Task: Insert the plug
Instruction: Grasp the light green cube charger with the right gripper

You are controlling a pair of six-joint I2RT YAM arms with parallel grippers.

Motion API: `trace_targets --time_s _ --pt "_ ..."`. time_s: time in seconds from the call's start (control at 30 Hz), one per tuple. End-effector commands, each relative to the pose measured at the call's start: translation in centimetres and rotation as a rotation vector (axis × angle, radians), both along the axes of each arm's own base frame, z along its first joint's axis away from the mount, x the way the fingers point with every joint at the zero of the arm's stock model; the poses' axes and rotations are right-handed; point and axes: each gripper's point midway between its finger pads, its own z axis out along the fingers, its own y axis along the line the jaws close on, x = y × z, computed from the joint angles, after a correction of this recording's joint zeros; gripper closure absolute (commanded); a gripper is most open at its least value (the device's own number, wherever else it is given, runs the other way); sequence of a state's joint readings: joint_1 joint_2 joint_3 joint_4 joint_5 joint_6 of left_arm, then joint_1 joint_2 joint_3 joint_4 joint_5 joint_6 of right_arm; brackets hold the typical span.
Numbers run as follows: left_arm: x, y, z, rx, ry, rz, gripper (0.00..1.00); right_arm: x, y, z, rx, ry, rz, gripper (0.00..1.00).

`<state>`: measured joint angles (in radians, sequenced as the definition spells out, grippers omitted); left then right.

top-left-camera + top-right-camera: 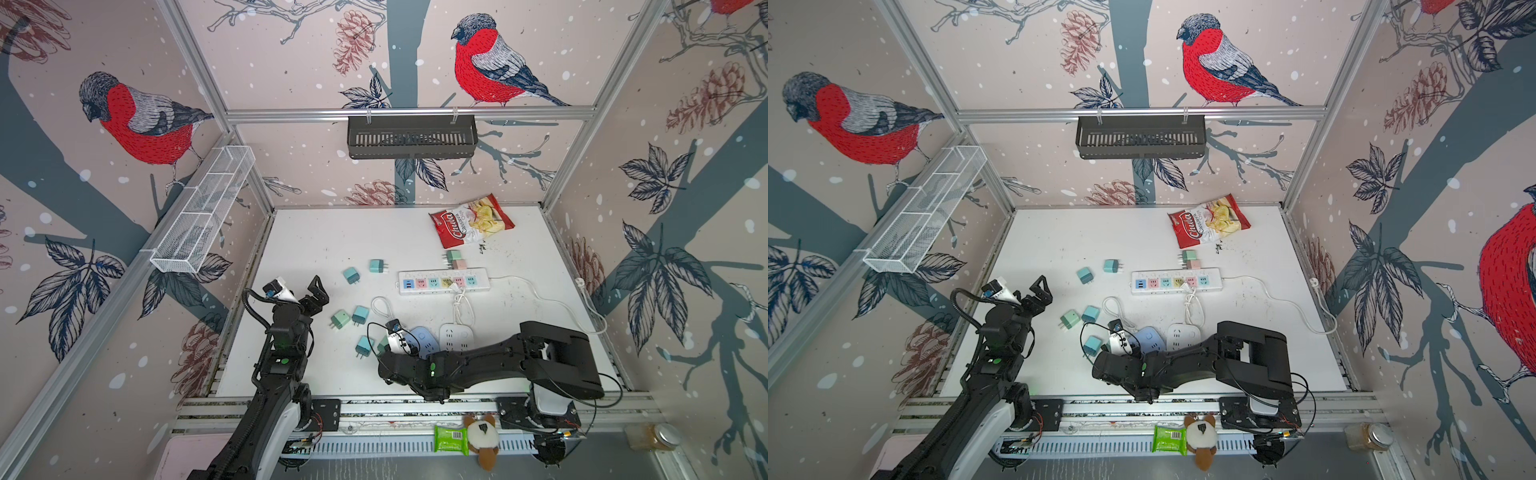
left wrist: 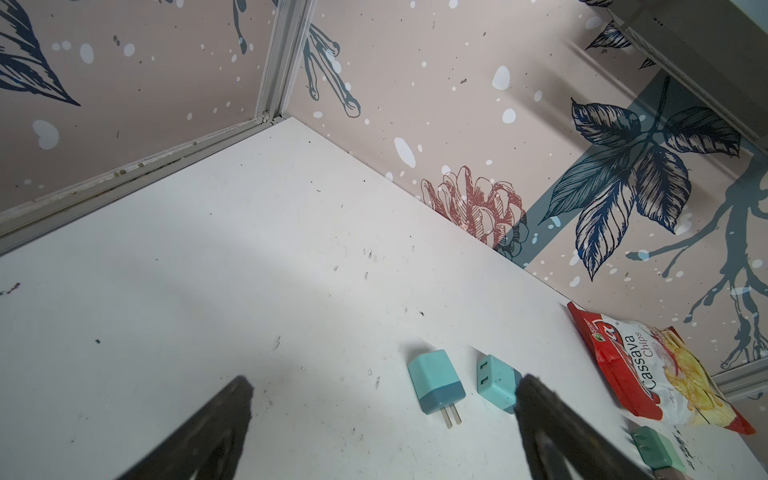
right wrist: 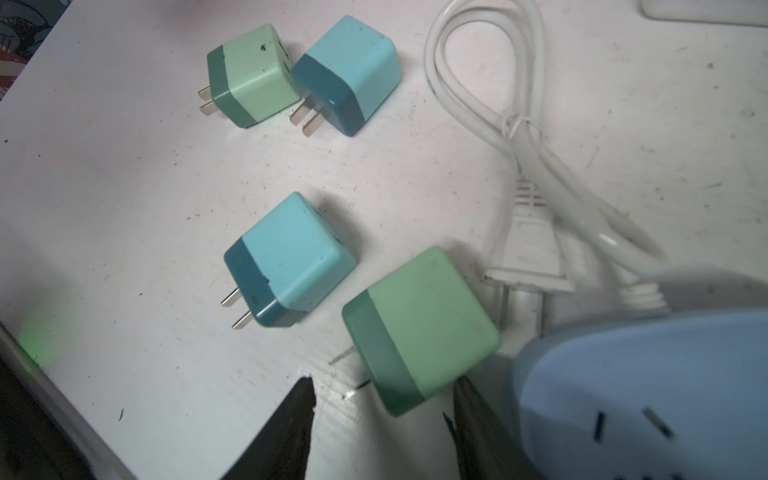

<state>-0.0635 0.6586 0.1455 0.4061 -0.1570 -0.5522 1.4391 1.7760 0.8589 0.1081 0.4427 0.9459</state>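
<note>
On the right gripper (image 3: 384, 386) the jaws stand partly spread about the dark-banded end of the green plug (image 3: 419, 328); one tip touches its corner and the other stands clear, so nothing is pinched; the plug lies on its side on the desk (image 3: 124, 208), prongs level rather than down, just beside the pale blue socket block (image 3: 644, 395), whose slots face up and which is likely its target; it is not yet inserted; a blue plug (image 3: 291, 257) lies near; the left gripper (image 2: 386, 384) hangs with jaws spread wide and empty, probably parked clear of the work.
</note>
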Motion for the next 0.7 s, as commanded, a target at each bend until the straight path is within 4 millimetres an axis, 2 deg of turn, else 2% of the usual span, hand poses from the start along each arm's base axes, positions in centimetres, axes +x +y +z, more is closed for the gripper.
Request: trace_targets --time_s 0.0,0.23,0.43,0.67 --pt "0.1 -0.2 0.6 -0.011 -0.028 -0.007 0.01 0.6 0.8 0.2 0.028 -0.004 -0.004 0.42" --pt "0.1 -0.2 0.7 -0.01 -0.03 -0.006 0.02 2.2 1.5 0.0 0.011 -0.015 -0.014 0.38" --pt "0.1 -0.2 0.7 -0.007 -0.029 -0.006 0.02 2.9 1.4 -1.2 -0.079 -0.032 -0.03 0.41" --pt "0.0 -0.2 0.7 -0.007 -0.031 -0.003 0.01 2.5 1.7 -2.8 -0.141 -0.017 -0.022 0.48"
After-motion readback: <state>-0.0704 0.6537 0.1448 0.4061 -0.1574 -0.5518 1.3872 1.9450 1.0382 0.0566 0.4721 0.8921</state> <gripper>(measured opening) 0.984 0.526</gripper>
